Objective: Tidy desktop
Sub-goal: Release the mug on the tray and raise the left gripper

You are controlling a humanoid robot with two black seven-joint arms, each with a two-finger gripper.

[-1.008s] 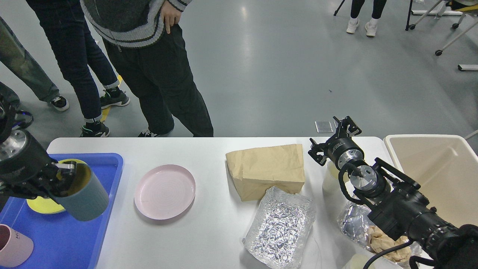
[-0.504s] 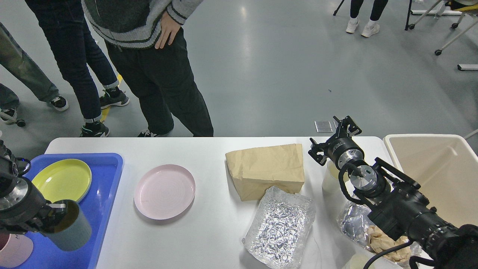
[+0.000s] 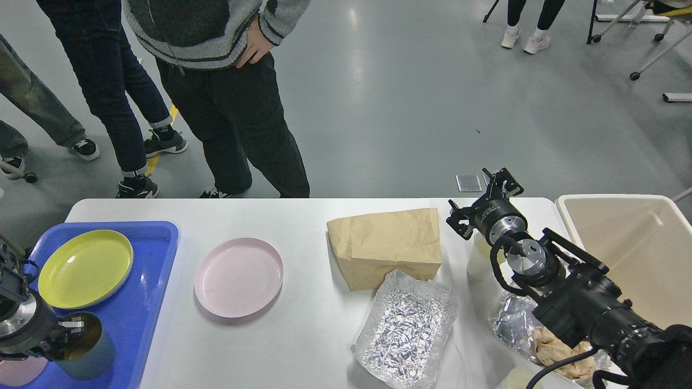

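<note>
**Two arms working over a cluttered white desktop**

Several things are lying across the desktop [image 3: 303, 346], which is stretching wide through the lower half of the view, its far edge meeting a grey, glossy floor [image 3: 389, 97]. At the left, a blue tray [image 3: 146, 302] is sitting on it, carrying a yellow plate [image 3: 85, 268] at its far end. The left gripper [image 3: 67, 330] is reaching in at the tray's near left corner, its fingers clamping the rim of a grey-green cup [image 3: 86, 354] over the tray. A pink cup [image 3: 19, 373] is showing partly at the view's bottom edge beside it.

Right of the tray, a pink plate [image 3: 238, 276] is resting on bare tabletop. Further right, a brown paper bag [image 3: 386, 246] is lying flat, with a crumpled silvery plastic packet just in front of it. The right gripper [image 3: 484, 202] is hovering near the far right edge, spread wide and holding nothing, above a pale cup [image 3: 478, 256]. A beige bin [image 3: 643, 243] is standing at the right end.

People [image 3: 227, 97] are standing on the floor beyond the far edge.
</note>
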